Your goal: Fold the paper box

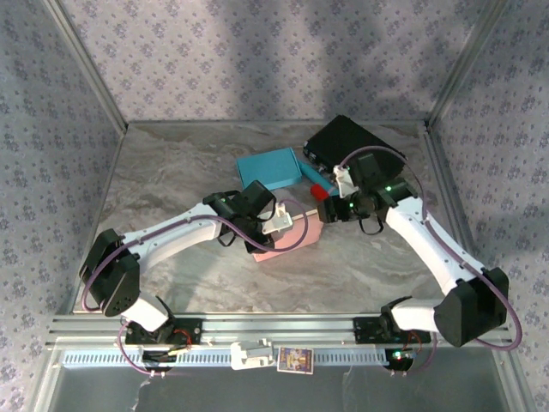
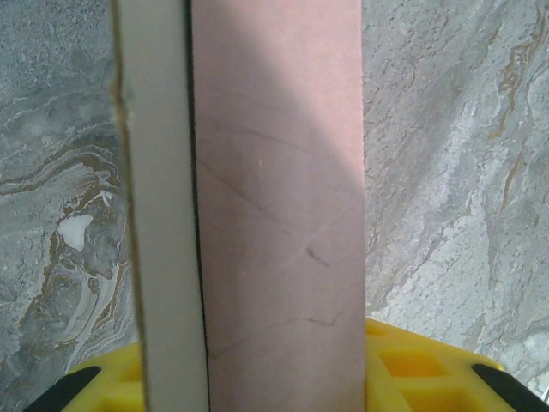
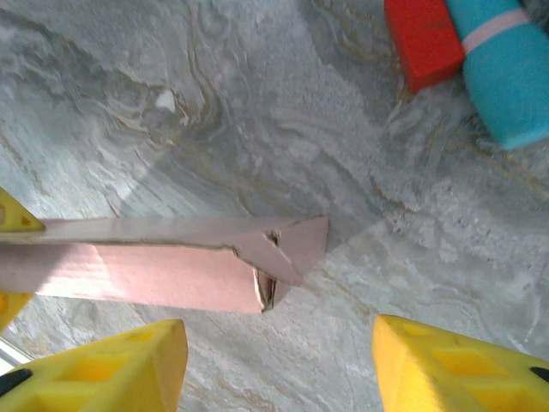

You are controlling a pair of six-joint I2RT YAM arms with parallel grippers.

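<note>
Pink paper box [image 1: 293, 241]: it lay near the middle of the marble table [image 1: 171, 172], between the two grippers and not yet fully folded up.
Box in left wrist view: a pink panel [image 2: 274, 215] ran lengthwise beside a pale grey panel [image 2: 163, 215], with a dark seam between them, so two faces met at an edge there.
Box end in right wrist view: the near end [image 3: 283, 249] showed a pointed flap and a ragged slit, neither tucked nor flat. This end looked like the part that needed work.
Left gripper [image 1: 279, 221]: it sat on top of the box. Its yellow fingers [image 2: 429, 369] stood at either side of the panels, and the card filled the gap between them. The jaws were opening around the box, probably to let it go.
Right gripper [image 1: 330, 209]: it was just beside the box's right end. Its yellow fingers [image 3: 129, 369] were spread wide with bare marble between them, gripping nothing. It seemed placed to reach the loose flap.
Progress: judged partway, since the body had shape but the end flap was unfinished.
Risk: a push on the flap could slide or crumple the thin card unless the left arm held it firmly.
Blue box [image 1: 268, 167]: it was behind the work, apart from the pink one.
Red block [image 3: 422, 39] and teal cylinder [image 3: 506, 69]: they lay side by side beyond the flap, close enough to crowd a sweep.
Black box [image 1: 347, 142]: it sat at the far right corner, out of the way.
</note>
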